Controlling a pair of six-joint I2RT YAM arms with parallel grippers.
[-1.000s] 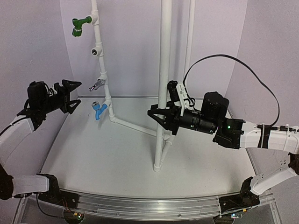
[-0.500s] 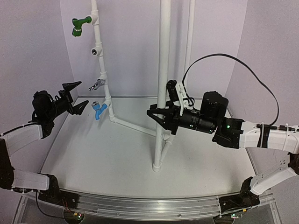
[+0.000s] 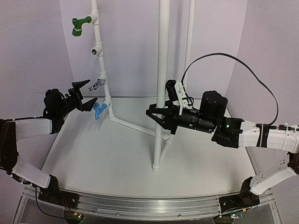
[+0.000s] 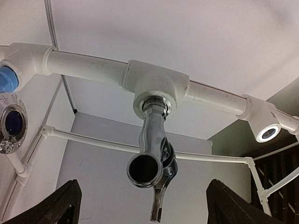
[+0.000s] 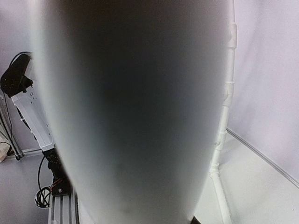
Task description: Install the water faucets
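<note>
Left pincer (image 3: 92,91) gapes wide and empty, with the silver faucet (image 4: 150,161) straight ahead between its jaws, seated in a tee (image 4: 156,81). It is rigid, slick chrome (likely slippery), so grip the stout body, not the thin handle. Right pincer (image 3: 158,120) clamps the white pole (image 3: 163,56).

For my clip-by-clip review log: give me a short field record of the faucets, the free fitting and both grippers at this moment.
green faucet: mounted, highest
open tee: no faucet in it
silver faucet: mounted, middle, untouched
blue faucet: mounted, lowest
left gripper: open, facing silver faucet, apart from it
right gripper: closed on upright pipe
</note>
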